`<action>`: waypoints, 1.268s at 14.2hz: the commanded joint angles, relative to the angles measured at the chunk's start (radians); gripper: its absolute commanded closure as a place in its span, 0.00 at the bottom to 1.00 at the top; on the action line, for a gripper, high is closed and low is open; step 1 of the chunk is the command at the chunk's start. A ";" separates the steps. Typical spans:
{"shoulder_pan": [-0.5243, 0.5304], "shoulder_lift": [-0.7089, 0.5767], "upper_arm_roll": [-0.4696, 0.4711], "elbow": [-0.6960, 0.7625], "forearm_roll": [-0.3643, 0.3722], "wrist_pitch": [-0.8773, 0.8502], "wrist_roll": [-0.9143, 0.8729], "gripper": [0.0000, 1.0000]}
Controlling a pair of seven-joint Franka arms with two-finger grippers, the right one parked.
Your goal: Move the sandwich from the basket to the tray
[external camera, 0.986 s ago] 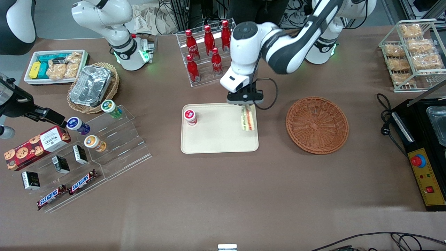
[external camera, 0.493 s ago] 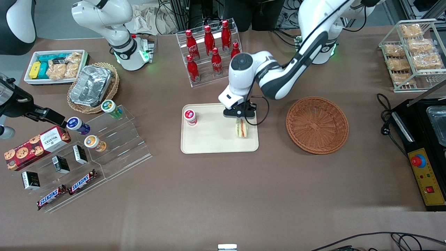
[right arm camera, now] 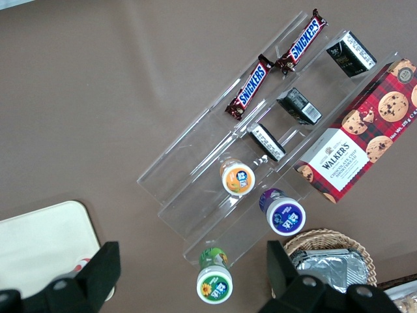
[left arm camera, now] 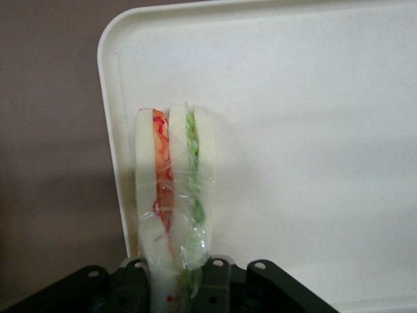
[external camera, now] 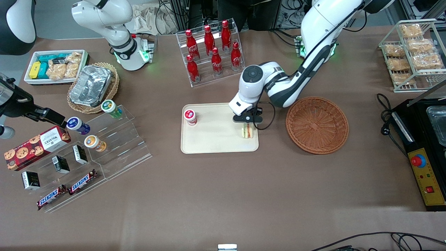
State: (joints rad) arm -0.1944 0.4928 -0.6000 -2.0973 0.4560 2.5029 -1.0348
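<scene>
Between my fingers I hold the sandwich (left arm camera: pixel 174 195) pinched at one end, my gripper (external camera: pixel 247 122) low over the tray (external camera: pixel 212 139) near its corner closest to the basket (external camera: pixel 317 124). I keep it on edge so the wrapped bread faces take the squeeze and the filling isn't crushed. Just below me its free end looks about at the tray floor, beside the rim. A red-capped jar (external camera: pixel 190 116) stands well apart on the same tray, so I judge there's room to let go.
</scene>
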 commanded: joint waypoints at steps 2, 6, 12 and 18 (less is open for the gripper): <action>0.009 -0.016 0.002 -0.014 0.012 0.024 -0.019 0.00; -0.006 -0.039 -0.001 0.038 0.012 -0.001 -0.017 0.00; -0.007 -0.164 -0.061 0.297 0.012 -0.411 -0.001 0.00; 0.006 -0.354 0.004 0.355 -0.014 -0.506 0.198 0.00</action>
State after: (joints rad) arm -0.1932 0.2002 -0.6446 -1.7338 0.4563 2.0213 -0.9198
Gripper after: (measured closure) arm 0.000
